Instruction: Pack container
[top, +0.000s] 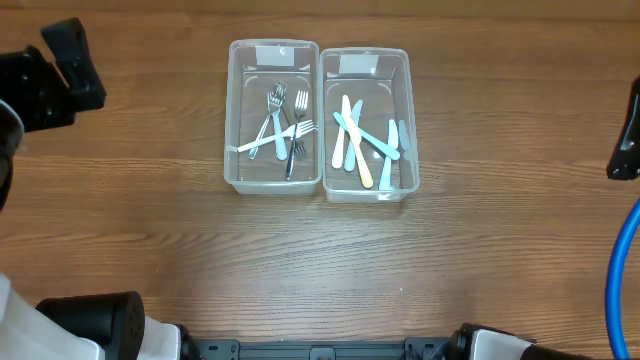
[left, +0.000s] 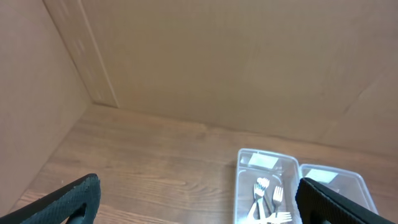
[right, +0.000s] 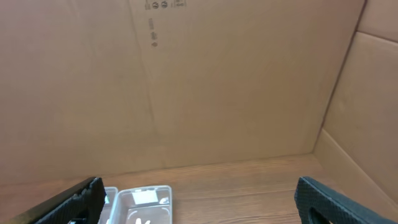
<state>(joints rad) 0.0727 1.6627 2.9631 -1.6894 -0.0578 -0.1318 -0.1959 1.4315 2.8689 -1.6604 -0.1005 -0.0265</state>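
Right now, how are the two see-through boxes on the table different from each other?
The fork box holds forks, while the knife box holds knives. The fork box's things are mostly shiny grey, with one white piece; the knife box's things are pale blue and cream. Both boxes are clear, rectangular and open on top. They sit side by side, each with a white label at one end.

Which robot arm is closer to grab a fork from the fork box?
Left. The left gripper is open on the same side as the fork box; the right gripper is beyond the knife box, farther off.
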